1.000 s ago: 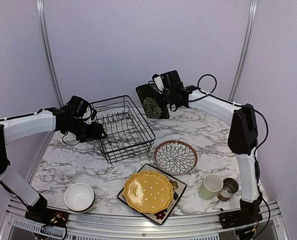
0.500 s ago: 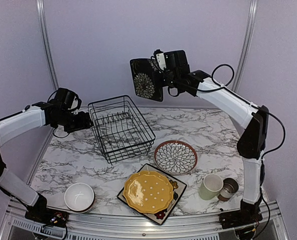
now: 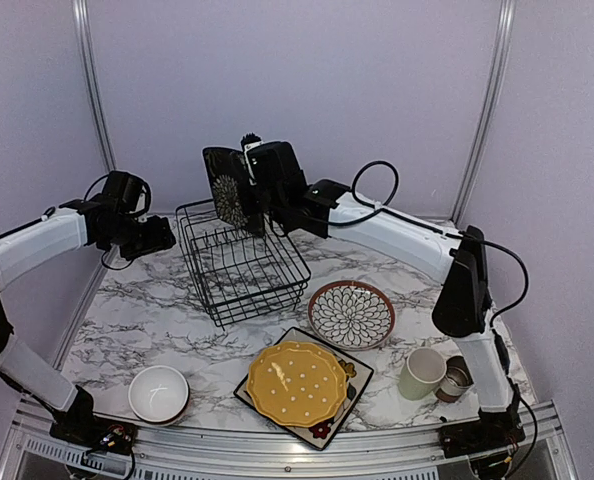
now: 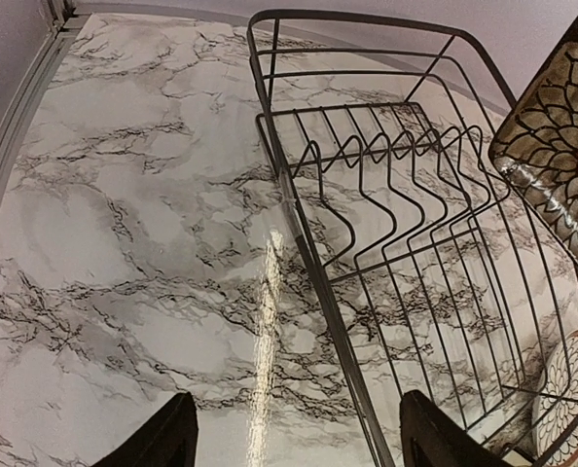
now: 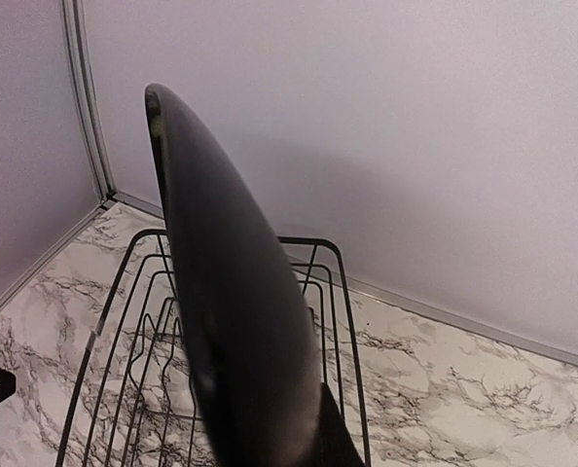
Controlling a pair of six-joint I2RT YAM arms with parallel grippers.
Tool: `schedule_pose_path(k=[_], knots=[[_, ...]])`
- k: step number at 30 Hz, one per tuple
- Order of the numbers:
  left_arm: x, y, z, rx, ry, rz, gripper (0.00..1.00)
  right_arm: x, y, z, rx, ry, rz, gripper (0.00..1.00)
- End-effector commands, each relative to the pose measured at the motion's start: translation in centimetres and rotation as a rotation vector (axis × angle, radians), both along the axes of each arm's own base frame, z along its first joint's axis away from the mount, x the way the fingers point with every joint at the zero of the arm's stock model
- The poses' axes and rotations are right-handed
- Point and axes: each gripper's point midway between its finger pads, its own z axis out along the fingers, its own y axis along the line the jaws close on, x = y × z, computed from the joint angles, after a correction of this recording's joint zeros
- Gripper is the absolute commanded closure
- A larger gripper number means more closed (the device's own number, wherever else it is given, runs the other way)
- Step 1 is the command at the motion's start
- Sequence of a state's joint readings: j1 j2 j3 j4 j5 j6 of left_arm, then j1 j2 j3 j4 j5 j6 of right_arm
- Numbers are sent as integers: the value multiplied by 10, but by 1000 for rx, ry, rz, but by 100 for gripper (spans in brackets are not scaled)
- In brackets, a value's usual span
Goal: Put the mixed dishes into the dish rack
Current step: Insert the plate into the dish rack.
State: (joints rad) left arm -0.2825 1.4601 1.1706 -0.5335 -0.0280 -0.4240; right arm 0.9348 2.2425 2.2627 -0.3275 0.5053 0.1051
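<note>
My right gripper (image 3: pixel 252 192) is shut on a black square plate with a flower pattern (image 3: pixel 227 188) and holds it upright on edge above the back of the black wire dish rack (image 3: pixel 245 265). In the right wrist view the plate's dark back (image 5: pixel 226 311) fills the middle, with the rack (image 5: pixel 318 292) below it. My left gripper (image 3: pixel 165 238) is open and empty, just left of the rack. In the left wrist view its fingers straddle the rack's left rim (image 4: pixel 318 282), and the held plate (image 4: pixel 561 146) shows at the right edge.
A yellow dotted plate (image 3: pixel 297 383) lies on a cream, flowered square plate (image 3: pixel 355 372) with a black rim at the front. A brown-rimmed flower-pattern plate (image 3: pixel 351 313) lies right of the rack. The white bowl (image 3: pixel 159 392) is front left; the green mug (image 3: pixel 421 373) and small cup (image 3: pixel 458 377) are front right.
My right arm has swung the black plate leftward and up to above the rack's back. My left gripper has drawn back left from the rack's rim.
</note>
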Motion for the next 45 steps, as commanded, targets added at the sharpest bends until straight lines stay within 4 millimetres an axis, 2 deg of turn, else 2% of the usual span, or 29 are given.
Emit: schedule_pose_path(k=[1,9,17,26,32,39,45], knots=[[-4,6,-8,-16,-1,40,27,-5,-2,90,287,-176,-131,100],[-13,9,-11,-22,-7,41,27,-23,26,66,307,-190,-205,100],[-23,10,-1,-39,-34,30,27,-30,58,48,345,-229,-188,100],[-39,11,20,-74,-83,22,27,-30,71,28,381,-266,-221,100],[-46,8,19,-91,-78,2,27,-37,78,23,404,-323,-241,100],[-55,6,19,-104,-83,-21,27,-43,79,9,416,-407,-275,100],[-59,5,22,-111,-89,-35,27,-44,88,-7,419,-400,-258,100]])
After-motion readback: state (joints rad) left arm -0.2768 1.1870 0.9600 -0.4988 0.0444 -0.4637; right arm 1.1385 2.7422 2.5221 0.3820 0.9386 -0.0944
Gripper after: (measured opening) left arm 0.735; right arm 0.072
